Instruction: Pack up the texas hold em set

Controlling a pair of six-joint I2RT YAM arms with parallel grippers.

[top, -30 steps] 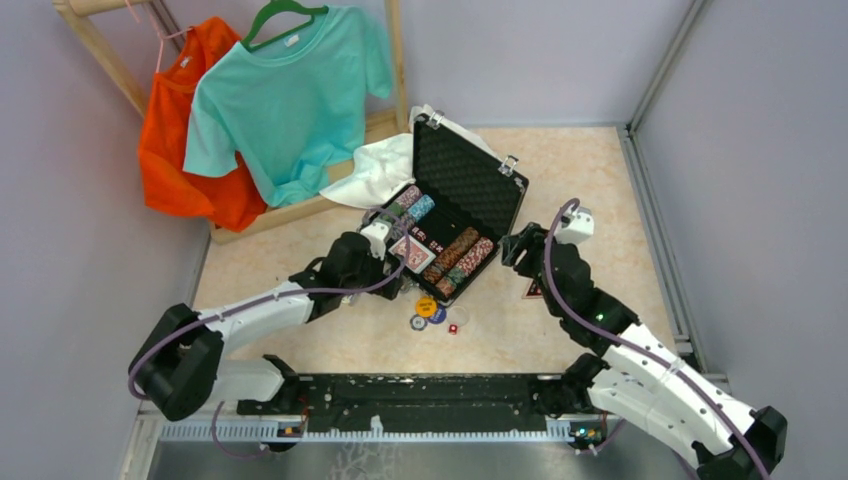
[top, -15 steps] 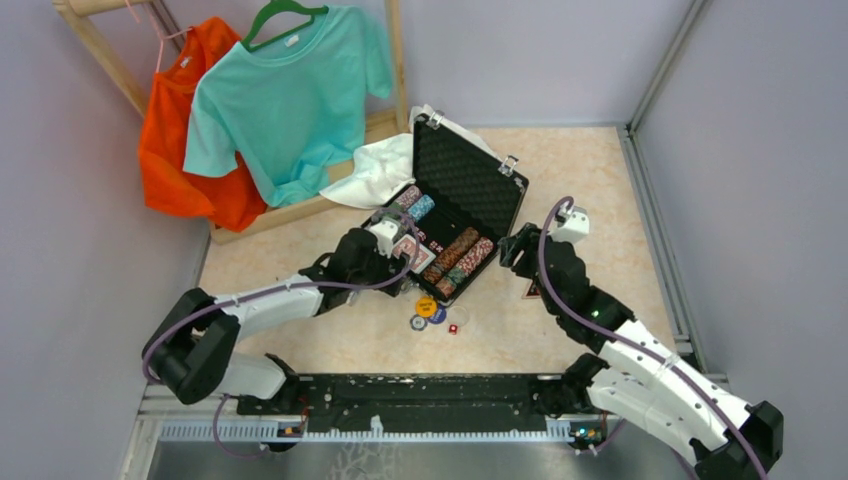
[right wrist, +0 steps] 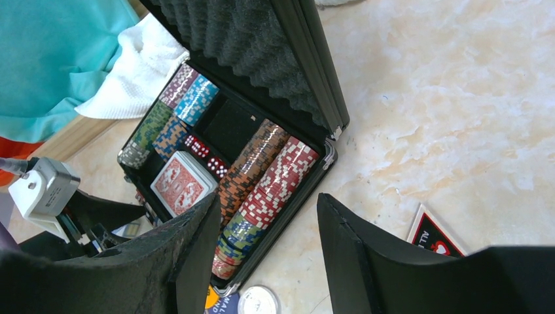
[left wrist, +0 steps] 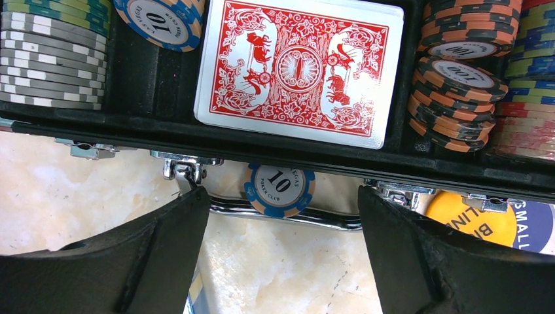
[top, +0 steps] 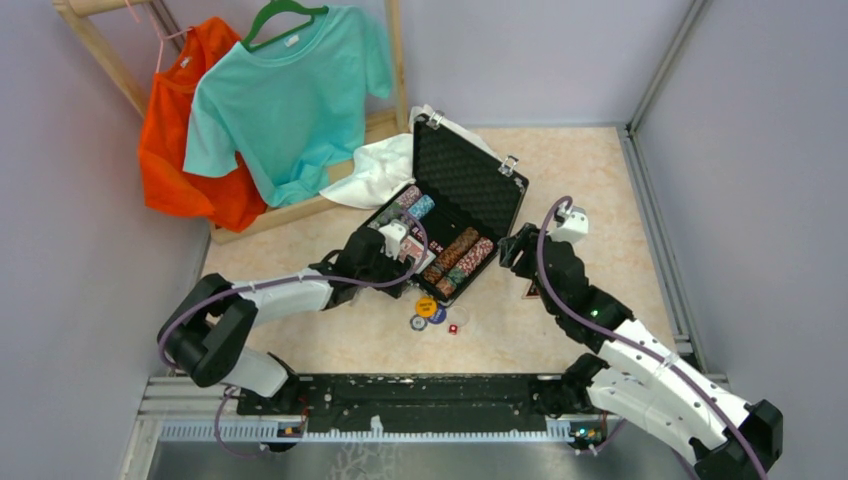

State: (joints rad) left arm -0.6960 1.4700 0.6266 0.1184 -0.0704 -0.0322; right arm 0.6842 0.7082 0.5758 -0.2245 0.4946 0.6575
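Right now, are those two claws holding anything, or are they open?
Left gripper: open, holding nothing.
Right gripper: open, holding nothing.

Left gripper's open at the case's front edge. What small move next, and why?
Probably lower the left gripper and close on the blue 10 chip: it lies outside the case, by the handle, framed by the open jaws, while the red deck already sits inside.

The case point(top: 466, 180) is black, the deck point(left wrist: 298, 69) red-patterned, the chips point(left wrist: 458, 98) orange-and-black striped
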